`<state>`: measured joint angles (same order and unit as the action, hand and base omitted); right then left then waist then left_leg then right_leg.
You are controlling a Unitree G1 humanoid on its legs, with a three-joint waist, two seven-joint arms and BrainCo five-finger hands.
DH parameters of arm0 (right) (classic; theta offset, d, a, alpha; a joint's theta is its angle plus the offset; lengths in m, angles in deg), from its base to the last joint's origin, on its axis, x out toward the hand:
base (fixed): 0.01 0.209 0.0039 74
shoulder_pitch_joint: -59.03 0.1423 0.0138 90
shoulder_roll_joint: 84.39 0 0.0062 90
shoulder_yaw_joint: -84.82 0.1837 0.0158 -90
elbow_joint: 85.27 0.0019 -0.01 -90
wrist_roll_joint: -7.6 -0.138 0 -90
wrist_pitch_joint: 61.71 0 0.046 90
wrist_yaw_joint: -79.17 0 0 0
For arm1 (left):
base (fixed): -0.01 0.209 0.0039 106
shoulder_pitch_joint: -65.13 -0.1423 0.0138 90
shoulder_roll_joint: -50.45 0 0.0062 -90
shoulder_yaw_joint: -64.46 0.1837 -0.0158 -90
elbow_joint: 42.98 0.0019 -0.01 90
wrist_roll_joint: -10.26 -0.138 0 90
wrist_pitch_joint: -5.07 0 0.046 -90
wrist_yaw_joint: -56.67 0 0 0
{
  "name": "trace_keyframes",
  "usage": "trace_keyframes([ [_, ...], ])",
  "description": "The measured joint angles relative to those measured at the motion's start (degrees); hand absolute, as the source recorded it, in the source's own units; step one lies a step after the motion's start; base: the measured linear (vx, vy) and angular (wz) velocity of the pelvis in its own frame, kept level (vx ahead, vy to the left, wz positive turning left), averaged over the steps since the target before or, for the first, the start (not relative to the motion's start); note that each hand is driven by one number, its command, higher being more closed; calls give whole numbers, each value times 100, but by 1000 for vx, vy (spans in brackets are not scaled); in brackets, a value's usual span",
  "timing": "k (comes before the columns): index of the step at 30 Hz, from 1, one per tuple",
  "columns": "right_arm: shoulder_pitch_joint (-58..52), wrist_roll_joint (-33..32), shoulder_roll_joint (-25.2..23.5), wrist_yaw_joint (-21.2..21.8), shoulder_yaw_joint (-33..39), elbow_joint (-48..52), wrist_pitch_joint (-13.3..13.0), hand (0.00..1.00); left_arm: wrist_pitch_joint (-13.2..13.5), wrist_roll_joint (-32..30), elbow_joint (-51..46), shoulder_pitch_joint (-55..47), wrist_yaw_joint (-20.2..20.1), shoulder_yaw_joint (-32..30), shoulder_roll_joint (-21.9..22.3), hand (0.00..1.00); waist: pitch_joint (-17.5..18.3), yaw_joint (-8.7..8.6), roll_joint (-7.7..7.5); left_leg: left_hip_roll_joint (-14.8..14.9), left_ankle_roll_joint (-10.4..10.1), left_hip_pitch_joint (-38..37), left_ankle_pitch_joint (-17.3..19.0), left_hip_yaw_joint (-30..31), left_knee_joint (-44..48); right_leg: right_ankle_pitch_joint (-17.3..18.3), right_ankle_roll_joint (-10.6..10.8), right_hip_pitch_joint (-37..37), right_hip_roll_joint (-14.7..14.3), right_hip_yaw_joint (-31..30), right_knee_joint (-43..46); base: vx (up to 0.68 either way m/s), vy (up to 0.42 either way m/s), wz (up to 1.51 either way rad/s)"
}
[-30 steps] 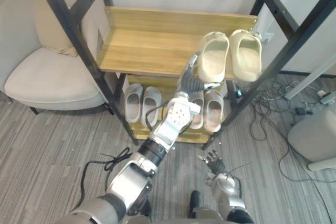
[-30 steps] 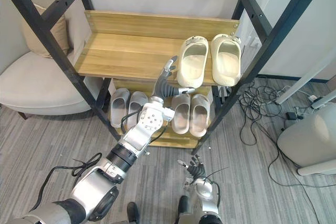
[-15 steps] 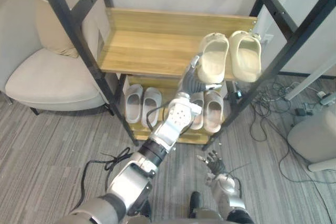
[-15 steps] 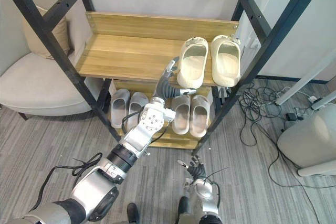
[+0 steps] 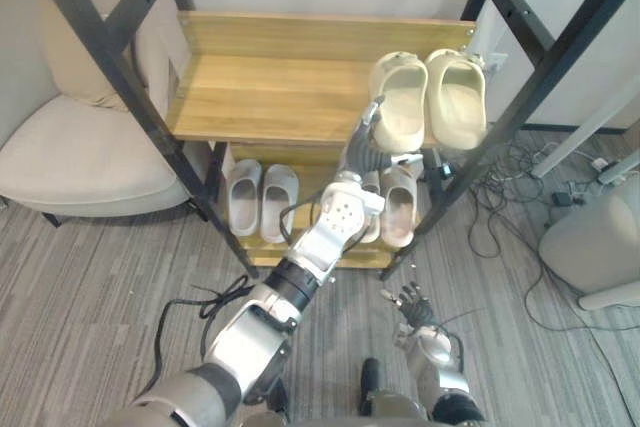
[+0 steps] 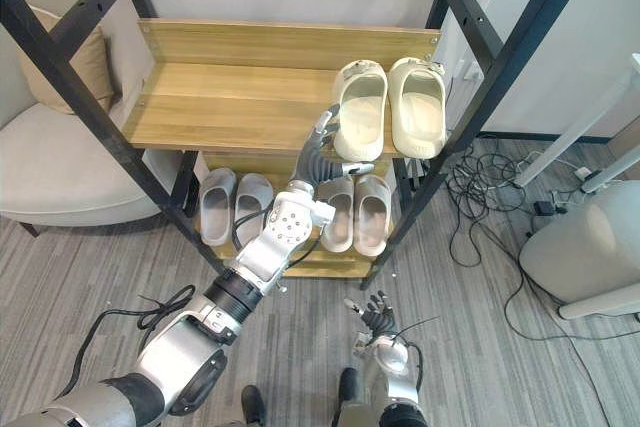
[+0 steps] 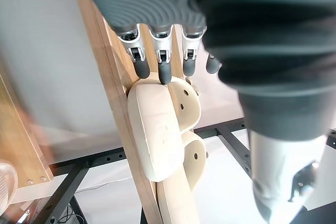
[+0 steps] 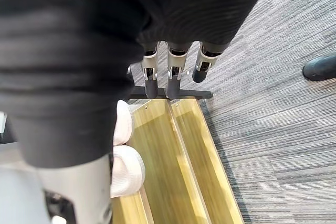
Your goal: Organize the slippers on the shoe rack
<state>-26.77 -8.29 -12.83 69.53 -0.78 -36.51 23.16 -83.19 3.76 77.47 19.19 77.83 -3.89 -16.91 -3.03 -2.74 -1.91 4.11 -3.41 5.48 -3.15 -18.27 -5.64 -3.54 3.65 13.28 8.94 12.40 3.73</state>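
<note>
The nearer cream slipper (image 5: 400,107) lies on the upper shelf of the shoe rack (image 5: 270,97), towards the rack's right end, sole down with its toe towards the back board. A second cream slipper (image 5: 457,99) lies just beside it on the right, touching it along the side and pointing the same way, close to the rack's right-hand post.

The left hand (image 5: 360,152) reaches up at the front edge of that shelf. Its fingers are straight and close together, and the dark fingertips (image 7: 164,74) are at the left side of the nearer cream slipper. The thumb stands apart below the heel. Nothing is clasped in this hand.

On the rack's lower shelf a grey pair (image 5: 245,197) sits side by side towards the left end. A beige pair (image 5: 402,209) sits at the right end, partly behind the left arm.

The right hand (image 5: 408,301) hangs low in front of the rack, above the grey striped carpet (image 5: 100,277). Its fingers (image 8: 168,80) are straight and relaxed and hold nothing.

A pale armchair (image 5: 70,152) with a cushion (image 5: 75,72) stands to the left of the rack. To the right of the rack, loose cables (image 5: 500,202) lie tangled on the carpet.
</note>
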Motion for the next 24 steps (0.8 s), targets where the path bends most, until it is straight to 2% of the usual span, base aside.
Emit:
trace_keyframes([
  [16,-3,0,-2,1,15,0,0,0,3,61,0,74,-6,-70,-5,0,-67,-24,-2,-4,7,-12,7,-2,-5,0,0,-10,1,-4,-4,0,0,0],
  [24,-7,1,-35,3,80,-5,0,0,1,110,0,74,-7,-437,-11,0,-67,-6,-1,-6,6,-21,5,23,-11,0,0,-40,8,22,-6,0,0,0],
])
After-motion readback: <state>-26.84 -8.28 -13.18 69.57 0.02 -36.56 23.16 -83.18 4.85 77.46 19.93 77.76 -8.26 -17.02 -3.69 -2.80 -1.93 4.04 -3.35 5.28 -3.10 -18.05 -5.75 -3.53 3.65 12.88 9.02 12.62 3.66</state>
